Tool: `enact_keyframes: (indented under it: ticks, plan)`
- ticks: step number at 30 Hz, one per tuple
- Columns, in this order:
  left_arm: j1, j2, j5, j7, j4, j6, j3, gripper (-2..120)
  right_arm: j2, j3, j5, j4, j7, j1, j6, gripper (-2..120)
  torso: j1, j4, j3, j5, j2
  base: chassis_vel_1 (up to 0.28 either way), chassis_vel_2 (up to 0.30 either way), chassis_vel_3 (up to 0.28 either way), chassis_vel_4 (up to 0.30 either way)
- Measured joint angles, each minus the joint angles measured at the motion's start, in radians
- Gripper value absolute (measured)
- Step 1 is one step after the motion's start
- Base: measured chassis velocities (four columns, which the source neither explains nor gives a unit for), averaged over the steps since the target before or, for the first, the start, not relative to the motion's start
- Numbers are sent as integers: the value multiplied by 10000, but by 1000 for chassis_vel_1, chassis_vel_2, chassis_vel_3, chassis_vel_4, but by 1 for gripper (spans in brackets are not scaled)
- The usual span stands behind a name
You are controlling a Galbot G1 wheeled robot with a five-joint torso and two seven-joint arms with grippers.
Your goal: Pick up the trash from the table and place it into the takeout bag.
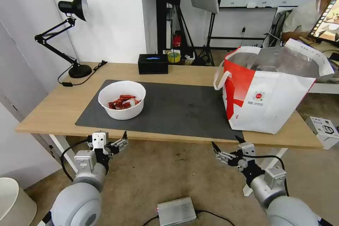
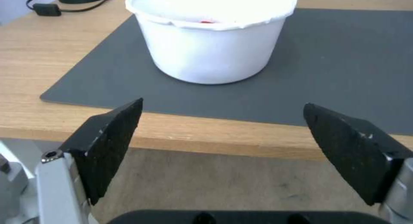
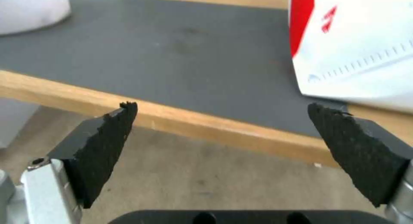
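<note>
The trash in view is a white round bowl (image 1: 122, 99) with red scraps inside, standing on the left part of the dark grey mat (image 1: 176, 109) on the light-wood table (image 1: 53, 109). The takeout bag (image 1: 272, 95), white and red with foil lining, stands open on the table's right end. My left gripper (image 1: 110, 140) hangs open and empty just short of the table's front edge, in front of the bowl (image 2: 211, 40). My right gripper (image 1: 226, 142) is open and empty too, just short of the front edge near the bag's corner (image 3: 357, 46). Between their fingers is only floor and table edge (image 2: 206, 143).
A black tissue box (image 1: 153, 63) sits at the table's back edge, a tape roll beyond it, a black desk lamp (image 1: 72, 39) at the back left. On the floor lie a grey metal box (image 1: 176, 212) and a white box (image 1: 323, 131).
</note>
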Motion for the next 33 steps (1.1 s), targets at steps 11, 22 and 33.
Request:
enact_keyframes:
  ticks: [11, 22, 33]
  plan:
    - [4, -35, -4, -2, 1, 0, 0, 100, 109, -89, -40, -8, 216, -233, -105, 100, 1, 0, 0, 0, 0, 0, 0, 0, 0]
    - [-63, -37, -82, -7, 23, -4, -32, 100, 107, -99, -65, -24, 199, -226, -105, 100, 1, 0, 1, 0, 0, 0, 0, 0, 0]
    - [-1168, 593, -2198, -707, 125, 95, -538, 100, 102, -105, -68, -33, 182, -216, -103, 100, 1, 1, 1, 0, 0, 0, 0, 0, 0]
